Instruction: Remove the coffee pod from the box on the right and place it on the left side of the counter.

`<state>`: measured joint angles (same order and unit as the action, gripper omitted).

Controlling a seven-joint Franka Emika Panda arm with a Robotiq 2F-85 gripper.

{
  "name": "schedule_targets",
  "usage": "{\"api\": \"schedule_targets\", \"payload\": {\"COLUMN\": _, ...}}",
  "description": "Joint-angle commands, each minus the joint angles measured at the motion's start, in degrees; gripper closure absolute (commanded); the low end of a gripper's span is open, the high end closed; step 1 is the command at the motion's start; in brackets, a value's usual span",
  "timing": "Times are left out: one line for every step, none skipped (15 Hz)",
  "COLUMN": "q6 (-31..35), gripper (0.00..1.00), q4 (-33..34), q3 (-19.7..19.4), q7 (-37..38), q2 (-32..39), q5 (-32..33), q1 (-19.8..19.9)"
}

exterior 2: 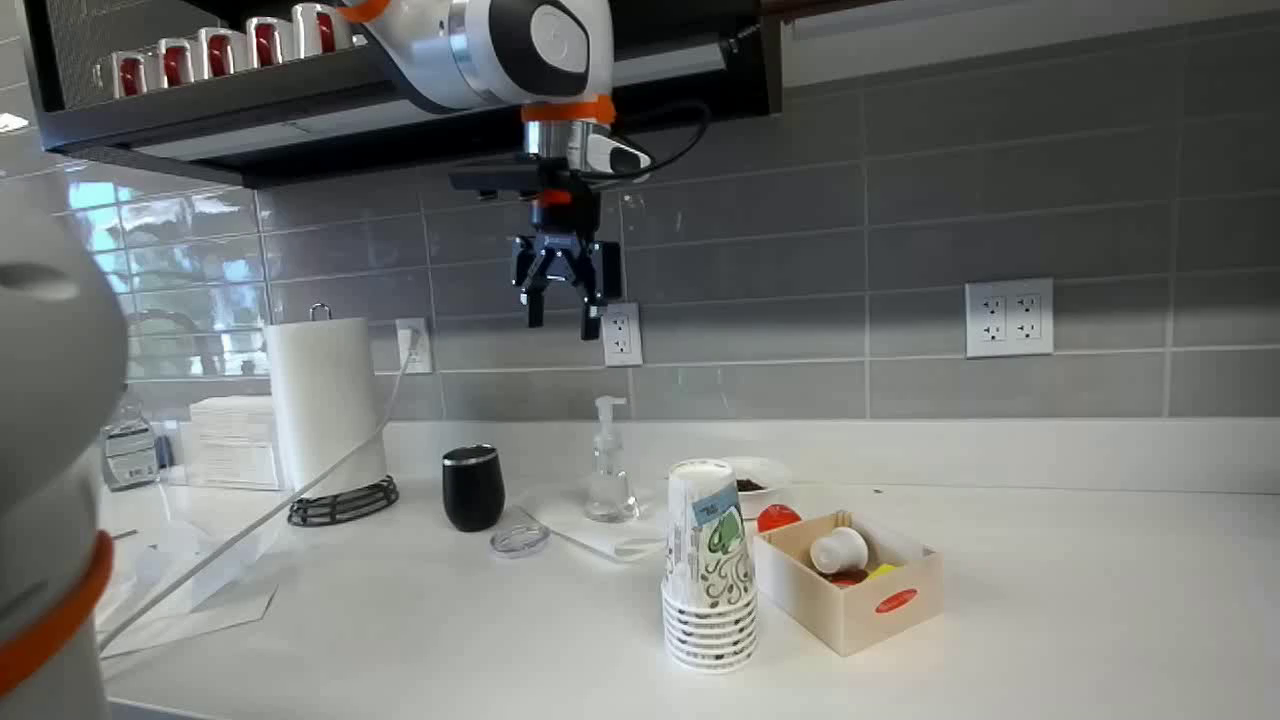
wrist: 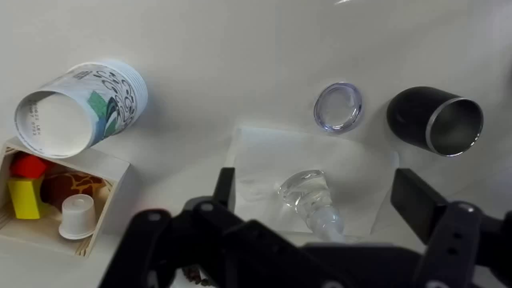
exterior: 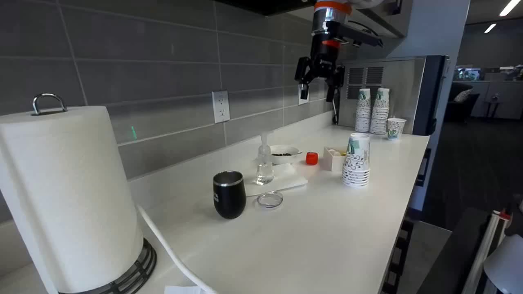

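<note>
The pod (wrist: 78, 216) (white, with a wide rim) lies tilted inside the box (exterior 2: 868, 620), among a red piece (wrist: 29, 166), a yellow piece (wrist: 25, 198) and a brown piece (wrist: 60, 186) with tan veins. The box stands on the counter (exterior 2: 450, 620) and bears a red oval label (exterior 2: 896, 601), its lettering too small to read. The gripper (exterior 2: 563, 318) hangs well above the counter, fingers (exterior 2: 590, 322) spread wide, with only air between.

Just beside the box stands a stack of paper cups (wrist: 86, 108), upside down, printed with swirls and a green and blue motif. A stamped code (wrist: 35, 118) shows on the upturned base in the wrist view ("LEX" seems to be part of it; the digits are blurred). The black tumbler (exterior: 229, 196) has white lettering that curves out of sight (an A looks to end the upper line), and a bottle (exterior 2: 132, 455) in an exterior view carries print too small to make out.

The cups hide part of the box in the wrist view and in an exterior view. What the red thing (exterior: 311, 158) near the box is, I cannot say. The gripper covers most of the bowl (exterior: 285, 160) in the wrist view (a few dark bits (wrist: 193, 274) show), and the pump (wrist: 329, 228) of the clear dispenser (exterior: 264, 173), which stands on a sheet (wrist: 272, 156), runs in behind it too. The paper roll (exterior: 69, 196) is cut off at the left in an exterior view, and the arm (exterior 2: 440, 50) runs out of sight in both exterior views.
</note>
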<state>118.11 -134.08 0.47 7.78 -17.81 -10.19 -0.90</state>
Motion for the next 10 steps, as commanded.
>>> {"api": "schedule_targets", "payload": {"q6": -0.1, "gripper": 0.0, "q4": 0.1, "q3": 0.2, "q7": 0.0, "q2": 0.0, "q5": 0.0, "q1": 0.2}}
{"api": "schedule_targets", "payload": {"q6": -0.1, "gripper": 0.0, "q4": 0.1, "q3": 0.2, "q7": -0.1, "q2": 0.0, "q5": 0.0, "q1": 0.2}}
{"api": "schedule_targets", "payload": {"q6": -0.1, "gripper": 0.0, "q4": 0.1, "q3": 0.2, "q7": -0.1, "q2": 0.0, "q5": 0.0, "q1": 0.2}}
{"api": "schedule_targets", "payload": {"q6": -0.1, "gripper": 0.0, "q4": 0.1, "q3": 0.2, "q7": -0.1, "q2": 0.0, "q5": 0.0, "q1": 0.2}}
{"api": "schedule_targets", "payload": {"q6": -0.1, "gripper": 0.0, "q4": 0.1, "q3": 0.2, "q7": -0.1, "q2": 0.0, "q5": 0.0, "q1": 0.2}}
{"api": "schedule_targets", "payload": {"q6": -0.1, "gripper": 0.0, "q4": 0.1, "q3": 0.2, "q7": -0.1, "q2": 0.0, "q5": 0.0, "q1": 0.2}}
{"api": "schedule_targets", "payload": {"q6": -0.1, "gripper": 0.0, "q4": 0.1, "q3": 0.2, "q7": -0.1, "q2": 0.0, "q5": 0.0, "q1": 0.2}}
{"api": "schedule_targets", "payload": {"q6": -0.4, "gripper": 0.0, "q4": 0.1, "q3": -0.3, "q7": -0.7, "q2": 0.1, "q5": -0.5, "q1": 0.3}}
{"api": "schedule_targets", "payload": {"q6": -0.2, "gripper": 0.0, "q4": 0.0, "q3": -0.5, "q7": -0.1, "q2": -0.2, "q5": 0.5, "q1": 1.0}}
{"api": "schedule_targets", "payload": {"q6": -0.5, "gripper": 0.0, "q4": 0.1, "q3": -0.7, "q7": 0.1, "q2": -0.4, "q5": 1.6, "q1": 1.6}}
